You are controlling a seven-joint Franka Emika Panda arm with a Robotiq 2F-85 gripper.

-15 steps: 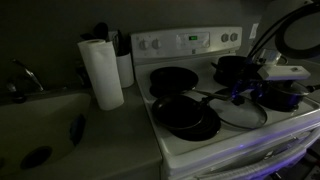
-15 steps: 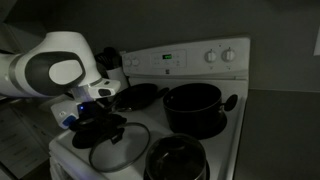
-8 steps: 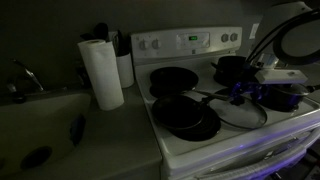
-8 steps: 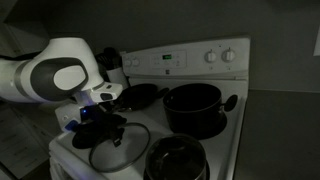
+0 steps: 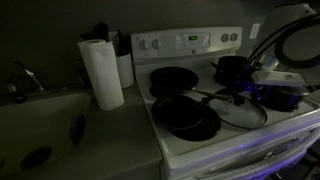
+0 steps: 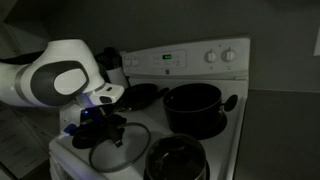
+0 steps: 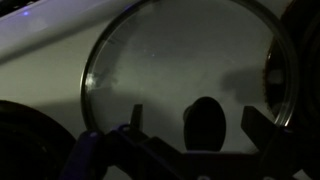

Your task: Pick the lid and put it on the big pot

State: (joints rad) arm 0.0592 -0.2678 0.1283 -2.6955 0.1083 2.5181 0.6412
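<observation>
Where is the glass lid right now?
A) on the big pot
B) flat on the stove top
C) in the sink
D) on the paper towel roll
B: the lid lies flat on the stove top, while the big pot stands uncovered.

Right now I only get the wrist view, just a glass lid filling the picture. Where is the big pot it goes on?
Observer: The big pot stands at the back of the stove, by the control panel, apart from the lid.
Operator: Is it covered?
Observer: No, its top looks open in both exterior views.
Operator: Anything close to the lid?
Observer: A black frying pan sits on the stove right beside it.
</observation>
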